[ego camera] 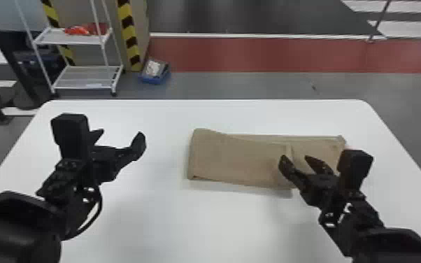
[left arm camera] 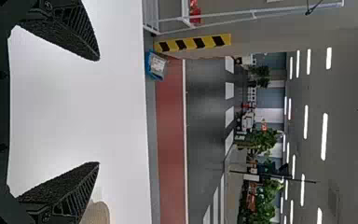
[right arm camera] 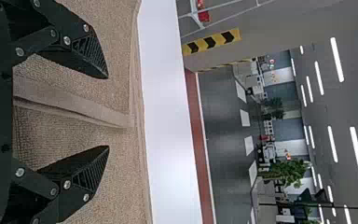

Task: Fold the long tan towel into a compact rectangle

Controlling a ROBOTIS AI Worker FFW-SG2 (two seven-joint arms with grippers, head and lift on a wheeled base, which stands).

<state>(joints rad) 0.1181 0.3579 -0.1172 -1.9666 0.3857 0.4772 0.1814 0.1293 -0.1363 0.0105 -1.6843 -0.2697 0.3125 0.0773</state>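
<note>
On the white table lies the tan towel [ego camera: 237, 157], its left part folded over toward the right, with the flap's end edge near the right gripper and a single strip of towel beyond it. My right gripper [ego camera: 300, 162] is open above that edge, holding nothing. In the right wrist view the towel [right arm camera: 116, 177] lies beneath the open right gripper [right arm camera: 108, 112], the flap's edge showing between the fingers. Left of the towel, my left gripper [ego camera: 120, 136] stands open over bare table; in the left wrist view the left gripper [left arm camera: 99, 112] has nothing between its fingers.
The white table [ego camera: 157, 224] extends around the towel on every side. Past its far edge, on the floor, stand a white wire shelf [ego camera: 84, 77] with red items and a blue box [ego camera: 155, 71].
</note>
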